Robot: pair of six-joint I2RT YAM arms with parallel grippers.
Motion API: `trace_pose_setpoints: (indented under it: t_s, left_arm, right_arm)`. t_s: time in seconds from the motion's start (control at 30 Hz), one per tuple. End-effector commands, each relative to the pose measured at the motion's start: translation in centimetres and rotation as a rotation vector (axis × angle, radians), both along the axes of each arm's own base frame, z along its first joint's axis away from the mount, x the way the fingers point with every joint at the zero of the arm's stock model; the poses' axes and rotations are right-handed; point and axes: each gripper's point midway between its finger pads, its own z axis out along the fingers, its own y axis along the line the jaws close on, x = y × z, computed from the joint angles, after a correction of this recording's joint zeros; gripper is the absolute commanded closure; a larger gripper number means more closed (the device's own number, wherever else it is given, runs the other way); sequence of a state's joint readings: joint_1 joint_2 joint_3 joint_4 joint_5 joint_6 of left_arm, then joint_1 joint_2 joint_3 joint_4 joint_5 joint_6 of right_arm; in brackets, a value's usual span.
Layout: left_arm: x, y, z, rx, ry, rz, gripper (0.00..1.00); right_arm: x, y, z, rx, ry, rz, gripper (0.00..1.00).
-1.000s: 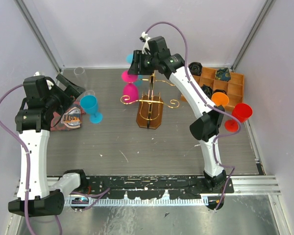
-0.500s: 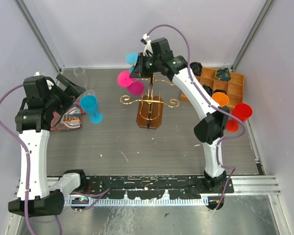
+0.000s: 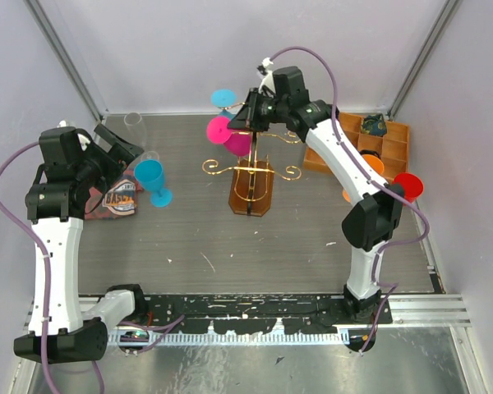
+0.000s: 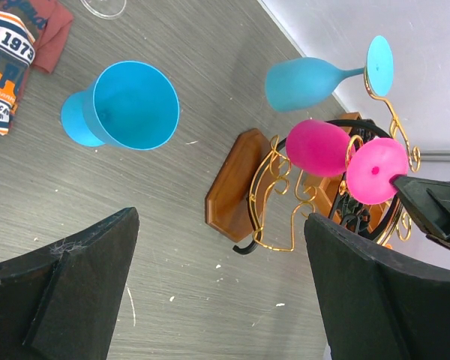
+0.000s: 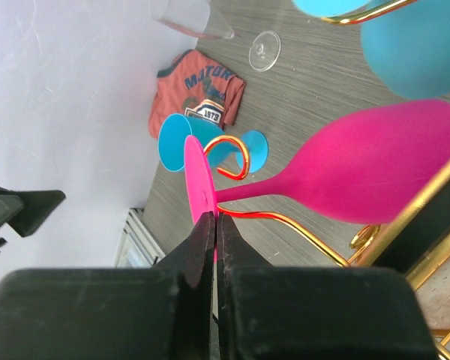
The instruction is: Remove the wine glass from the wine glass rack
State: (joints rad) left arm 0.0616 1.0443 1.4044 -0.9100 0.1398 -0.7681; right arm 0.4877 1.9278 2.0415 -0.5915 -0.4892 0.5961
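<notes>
The gold wire wine glass rack [image 3: 251, 168] stands on its brown base [image 3: 252, 190] at mid-table. A pink wine glass [image 3: 238, 144] hangs upside down, tilted, at the rack's upper left arm. My right gripper [image 3: 245, 121] is shut on the edge of its round foot [image 5: 197, 184], seen in the right wrist view with the gripper [image 5: 215, 221] pinching the disc. The stem rests on a curled gold arm [image 5: 236, 154]. A blue wine glass [image 4: 307, 79] hangs on the rack above it. My left gripper [image 4: 221, 285] is open and empty, well left of the rack.
Near the left gripper, a blue glass [image 3: 152, 179] stands on the table, with a clear glass [image 3: 135, 123] and a small folded shirt [image 3: 119, 199]. An orange-brown compartment tray [image 3: 392, 141], an orange glass [image 3: 376, 167] and a red glass [image 3: 408, 185] sit at the right.
The right gripper has closed onto the pink glass's foot and shifted right. The pink glass has tilted a little, still hanging upside down. The left arm has not moved.
</notes>
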Motion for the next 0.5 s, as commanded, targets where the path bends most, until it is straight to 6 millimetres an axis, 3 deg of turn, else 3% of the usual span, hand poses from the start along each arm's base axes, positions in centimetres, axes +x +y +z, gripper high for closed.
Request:
trace_pose_setpoints:
  t_s: [0.0, 0.13, 0.23, 0.37, 0.47]
  left_arm:
    - [-0.2, -0.4, 0.7, -0.008, -0.018, -0.015, 0.01]
    - [-0.3, -0.4, 0.6, -0.012, -0.015, -0.014, 0.01]
    - [-0.2, -0.5, 0.7, -0.020, -0.019, -0.016, 0.01]
    - [-0.2, -0.5, 0.8, -0.016, -0.021, -0.017, 0.01]
    - [-0.3, -0.3, 0.8, -0.007, -0.022, -0.013, 0.01]
  right_arm:
    - [-0.3, -1.8, 5.0, 0.119, -0.029, -0.059, 0.99]
    - [0.5, -2.9, 5.7, 0.117, -0.053, -0.116, 0.99]
    - [1.2, -2.6, 6.9, 0.155, -0.113, -0.119, 0.99]
    - [1.6, -1.9, 9.8, 0.231, -0.205, -0.090, 0.99]
    - [0.8, -2.1, 12.6, 0.260, -0.263, -0.075, 0.99]
